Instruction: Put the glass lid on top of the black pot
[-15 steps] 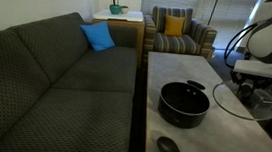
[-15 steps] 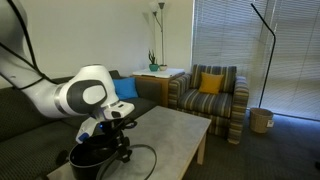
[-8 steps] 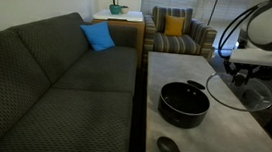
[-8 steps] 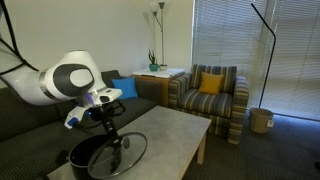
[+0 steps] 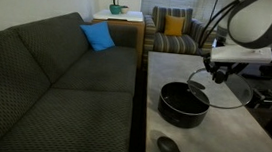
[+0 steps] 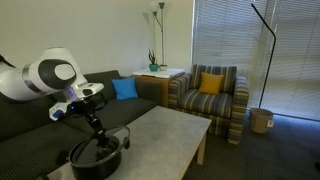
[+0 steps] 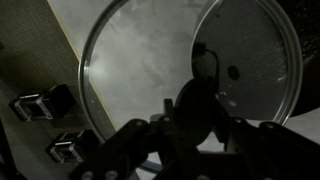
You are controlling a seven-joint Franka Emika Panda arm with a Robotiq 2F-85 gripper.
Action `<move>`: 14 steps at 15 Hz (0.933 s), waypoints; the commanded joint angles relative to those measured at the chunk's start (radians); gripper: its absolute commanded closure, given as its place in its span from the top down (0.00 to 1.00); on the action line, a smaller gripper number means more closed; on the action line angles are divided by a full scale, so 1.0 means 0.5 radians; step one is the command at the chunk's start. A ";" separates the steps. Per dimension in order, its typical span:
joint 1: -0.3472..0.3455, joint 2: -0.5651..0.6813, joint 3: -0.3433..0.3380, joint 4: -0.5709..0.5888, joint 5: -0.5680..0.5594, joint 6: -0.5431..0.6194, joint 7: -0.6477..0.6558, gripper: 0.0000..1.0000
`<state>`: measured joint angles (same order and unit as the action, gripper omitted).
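The black pot (image 5: 183,106) stands on the pale table (image 5: 177,65) with its dark inside showing. My gripper (image 5: 219,76) is shut on the small dark knob of the glass lid (image 5: 231,94). The lid hangs tilted in the air, partly over the pot's far rim. In an exterior view the gripper (image 6: 97,128) holds the lid (image 6: 112,141) just above the pot (image 6: 95,161). The wrist view looks through the lid (image 7: 130,70) from above, with the gripper (image 7: 200,112) on the knob. The pot (image 7: 255,50) lies beyond it at upper right.
A black long-handled spoon (image 5: 182,151) lies on the table in front of the pot. A dark sofa (image 5: 54,88) with a blue cushion (image 5: 98,36) runs along one side of the table. A striped armchair (image 6: 210,95) stands past the table's far end.
The gripper has lifted the glass lid higher and carried it sideways toward the black pot. The lid now hangs over the pot's edge. The pot and spoon have not moved.
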<state>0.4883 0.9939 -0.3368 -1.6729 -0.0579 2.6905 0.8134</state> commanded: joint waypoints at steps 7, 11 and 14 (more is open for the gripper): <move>-0.196 0.047 0.270 0.414 -0.118 -0.264 -0.333 0.14; -0.415 0.126 0.467 0.534 -0.037 -0.225 -0.691 0.14; -0.526 0.230 0.564 0.657 0.028 -0.267 -0.886 0.14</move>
<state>0.2822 1.0622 -0.1077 -1.4248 -0.0780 2.5915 0.4705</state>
